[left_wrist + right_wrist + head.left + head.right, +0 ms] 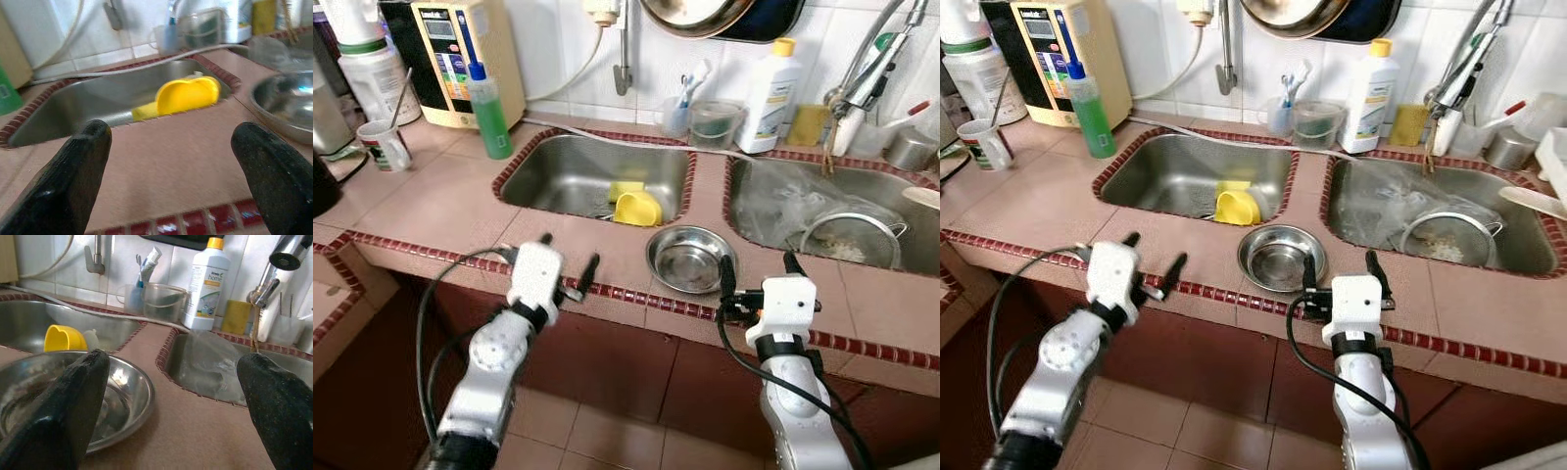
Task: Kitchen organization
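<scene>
A steel bowl sits on the pink tiled counter between two sinks. In the left sink a yellow cup lies on its side, also seen as the yellow cup. My left gripper hovers open over the counter's front edge, left of the bowl, with nothing between its fingers. My right gripper stands open at the front edge, just right of the bowl, and is also empty.
A green bottle, a mug and a water appliance stand at the back left. A white detergent bottle and a faucet are behind the right sink, which holds a strainer and clear plastic.
</scene>
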Motion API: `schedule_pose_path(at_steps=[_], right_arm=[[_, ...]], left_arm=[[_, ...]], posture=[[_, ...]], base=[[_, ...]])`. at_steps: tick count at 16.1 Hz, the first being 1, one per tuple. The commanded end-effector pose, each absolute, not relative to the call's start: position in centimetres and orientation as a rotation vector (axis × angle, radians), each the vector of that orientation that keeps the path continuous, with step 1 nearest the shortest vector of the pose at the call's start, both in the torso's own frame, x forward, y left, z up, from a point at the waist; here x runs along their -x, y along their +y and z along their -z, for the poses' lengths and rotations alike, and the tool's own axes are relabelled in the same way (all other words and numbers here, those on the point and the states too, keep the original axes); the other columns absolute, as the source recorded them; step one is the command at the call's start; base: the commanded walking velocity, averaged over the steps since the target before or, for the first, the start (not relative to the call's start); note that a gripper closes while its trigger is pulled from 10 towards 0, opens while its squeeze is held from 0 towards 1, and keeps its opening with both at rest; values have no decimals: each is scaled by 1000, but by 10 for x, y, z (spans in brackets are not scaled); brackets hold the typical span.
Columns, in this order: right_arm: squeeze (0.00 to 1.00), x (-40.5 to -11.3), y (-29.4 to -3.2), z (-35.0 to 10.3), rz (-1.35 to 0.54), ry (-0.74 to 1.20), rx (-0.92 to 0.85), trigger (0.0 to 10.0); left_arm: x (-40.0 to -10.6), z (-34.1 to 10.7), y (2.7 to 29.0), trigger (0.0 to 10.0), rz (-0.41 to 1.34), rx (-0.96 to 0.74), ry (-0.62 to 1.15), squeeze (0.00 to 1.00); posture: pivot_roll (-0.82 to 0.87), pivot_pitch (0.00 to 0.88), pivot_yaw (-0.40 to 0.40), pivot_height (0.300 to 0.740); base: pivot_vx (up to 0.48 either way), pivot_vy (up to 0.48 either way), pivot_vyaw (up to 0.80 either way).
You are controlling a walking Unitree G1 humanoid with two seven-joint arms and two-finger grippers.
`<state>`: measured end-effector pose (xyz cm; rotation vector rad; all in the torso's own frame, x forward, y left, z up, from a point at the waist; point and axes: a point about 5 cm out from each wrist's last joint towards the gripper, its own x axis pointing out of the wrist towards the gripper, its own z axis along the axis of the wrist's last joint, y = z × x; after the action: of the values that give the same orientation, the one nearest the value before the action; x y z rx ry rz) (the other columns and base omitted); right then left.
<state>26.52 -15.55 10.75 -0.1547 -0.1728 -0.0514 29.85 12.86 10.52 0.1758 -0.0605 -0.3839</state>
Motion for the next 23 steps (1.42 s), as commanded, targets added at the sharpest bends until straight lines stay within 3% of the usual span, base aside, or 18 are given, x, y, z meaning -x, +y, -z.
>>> schedule_pose_path(at_steps=[1,8,10,14,23], right_arm=[[0,-265,-159,-108,68,-172,147,10000],[0,-281,-173,-114,151,-110,28,10000],[0,-296,-173,-124,165,-120,-49,10000],[0,-324,-170,-145,154,-95,-218,10000],[0,-333,-165,-120,113,163,-387,10000]], left_arm=[[-296,-111,124,10000,404,-231,-85,0],[-285,-128,100,10000,555,-351,-135,0],[-288,-133,93,10000,545,-273,-122,0],[-289,-142,87,10000,566,-277,-128,0],[-286,-149,85,10000,504,-200,-110,0]], posture=[[-169,0,34,740],[-165,0,36,740],[-158,0,37,740],[-152,0,30,740],[-127,5,-12,740]], base=[[0,0,0],[0,0,0],[0,0,0],[0,0,0],[0,0,0]])
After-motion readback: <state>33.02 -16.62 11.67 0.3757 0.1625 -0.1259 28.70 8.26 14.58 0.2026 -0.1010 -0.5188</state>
